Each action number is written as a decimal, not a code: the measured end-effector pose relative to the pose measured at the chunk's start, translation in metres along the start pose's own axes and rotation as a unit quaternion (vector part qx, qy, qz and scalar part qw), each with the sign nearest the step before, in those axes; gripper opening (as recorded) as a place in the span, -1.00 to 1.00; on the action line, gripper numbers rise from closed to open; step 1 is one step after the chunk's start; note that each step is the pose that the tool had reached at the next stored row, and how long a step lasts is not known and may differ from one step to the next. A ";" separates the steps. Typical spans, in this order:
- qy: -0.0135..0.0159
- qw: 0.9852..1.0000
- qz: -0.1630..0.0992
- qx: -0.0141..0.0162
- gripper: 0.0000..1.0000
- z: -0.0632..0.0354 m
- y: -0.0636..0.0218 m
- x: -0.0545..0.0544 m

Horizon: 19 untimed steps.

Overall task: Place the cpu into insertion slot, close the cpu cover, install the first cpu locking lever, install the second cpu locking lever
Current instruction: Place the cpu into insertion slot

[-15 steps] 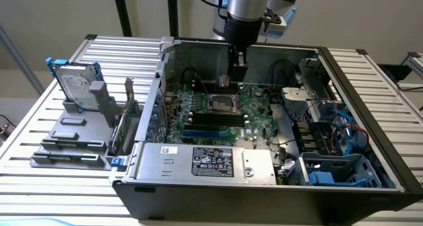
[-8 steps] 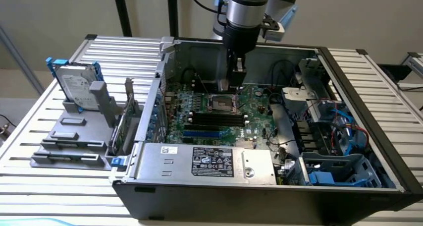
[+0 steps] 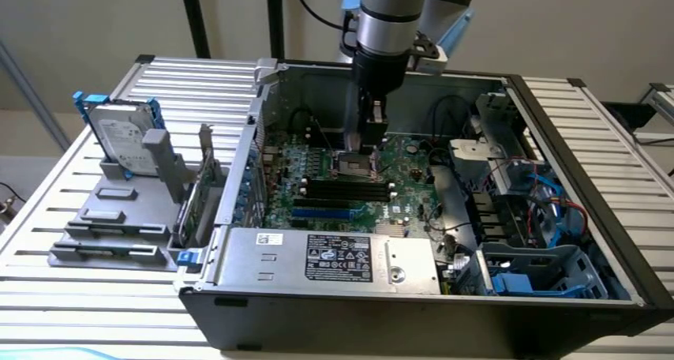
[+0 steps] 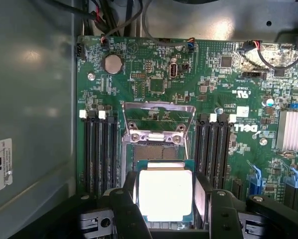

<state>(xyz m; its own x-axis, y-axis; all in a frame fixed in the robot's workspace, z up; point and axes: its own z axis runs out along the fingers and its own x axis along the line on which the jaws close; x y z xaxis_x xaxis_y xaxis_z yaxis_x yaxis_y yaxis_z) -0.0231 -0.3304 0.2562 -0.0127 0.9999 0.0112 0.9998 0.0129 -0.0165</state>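
Hand (image 4: 165, 201) pinching cpu (image 4: 165, 193), two dark fingers (image 4: 130, 199) on opposite edges, pale metal face toward the wrist cam. Jaws stand wide because the chip is about as wide as the hand. In ext. view the hand (image 3: 364, 143) is down inside the open PC case (image 3: 421, 313), low over the green motherboard (image 4: 154, 64). Cpu sits over the edge of the insertion slot (image 4: 150, 151), partly overlapping it, and looks not yet seated. Cpu cover (image 4: 156, 135) is flipped up off the slot, so the socket is open to receive. Handling, my read: chip is light, stiff and thin, with a smooth lid that may slip. Underside contacts and socket pins are likely fragile, so hold by the side edges only, keep it level, no pressing down. Counts: 1 cpu, 1 slot, 1 cover, 1 hand w/ 2 fingers. Memory slots (image 4: 101, 149) sit in 2 banks, one either side of the socket; can't count singles surely. 1 coin cell (image 4: 113, 63) on the board. 1 silver hard drive (image 3: 121, 135) stands in a grey holder on the slatted table (image 3: 63, 297), ext. view's left, right beside the case. Locking levers: can't pick out for sure.
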 end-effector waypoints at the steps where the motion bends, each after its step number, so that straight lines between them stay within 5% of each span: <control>1: 0.000 1.000 0.000 0.000 0.08 0.0018 -0.0008 0.000; 13: 0.000 1.000 0.002 0.000 0.08 0.0239 -0.0027 0.001; 19: 0.000 1.000 0.003 0.004 0.08 0.0335 -0.0020 0.001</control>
<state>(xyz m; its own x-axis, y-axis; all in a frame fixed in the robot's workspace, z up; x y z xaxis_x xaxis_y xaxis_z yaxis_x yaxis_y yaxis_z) -0.0257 -0.3292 0.2227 -0.0074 0.9999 0.0112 0.9996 0.0077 -0.0254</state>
